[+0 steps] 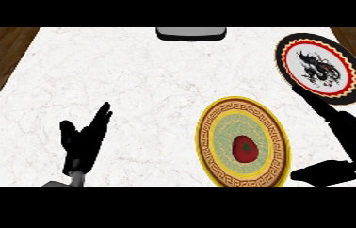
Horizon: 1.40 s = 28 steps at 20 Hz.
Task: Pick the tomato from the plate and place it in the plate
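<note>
A red tomato (245, 148) lies in the middle of a yellow and green patterned plate (213, 152) at the lower right of the marble counter. A second plate (292, 52), black-rimmed with a white centre and a dark dragon figure, sits at the far right. My right hand (342, 133) is open just right of the yellow plate, its fingers stretched up toward the dragon plate and its thumb spread low beside the yellow plate's rim. It touches neither the tomato nor, as far as I can see, the plates. My left hand (84, 140) rests open at the lower left, fingers up.
A grey, dark-edged object (190, 33) sits at the counter's far edge, centre. Brown wood floor (12, 48) shows beyond the counter's left and right edges. White marble (139, 81) spans the area between the hands.
</note>
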### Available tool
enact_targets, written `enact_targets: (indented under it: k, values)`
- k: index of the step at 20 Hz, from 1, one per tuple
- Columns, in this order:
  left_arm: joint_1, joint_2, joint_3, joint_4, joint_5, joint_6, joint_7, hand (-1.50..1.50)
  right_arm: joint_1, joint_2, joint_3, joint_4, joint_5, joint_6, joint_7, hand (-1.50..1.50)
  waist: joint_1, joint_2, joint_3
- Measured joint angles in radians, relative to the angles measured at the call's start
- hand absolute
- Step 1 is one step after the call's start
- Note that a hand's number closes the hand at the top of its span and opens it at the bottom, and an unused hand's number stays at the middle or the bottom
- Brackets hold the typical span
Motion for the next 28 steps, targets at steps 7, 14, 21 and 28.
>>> enact_targets:
  k: [7,14,21,28]
  values:
    - [0.013,-0.016,0.037,0.017,-0.018,-0.035,-0.028,0.0,-0.066,0.121,0.088,0.034,0.15,0.038,0.136,-1.5,0.0,-0.001,0.002]
    - [0.026,-0.038,0.052,-0.014,-0.047,-0.047,0.003,0.0,-0.068,0.232,0.128,0.044,0.212,0.104,0.191,-1.5,-0.001,-0.002,0.003]
    - [0.039,-0.066,0.071,-0.031,-0.084,-0.051,0.026,0.0,-0.014,0.308,0.161,0.055,0.347,0.106,0.183,-1.5,-0.004,-0.001,0.002]
    - [0.042,-0.084,0.097,-0.035,-0.1,-0.086,0.047,0.0,-0.027,0.379,0.164,0.121,0.473,0.122,0.201,-1.5,-0.003,0.0,0.001]
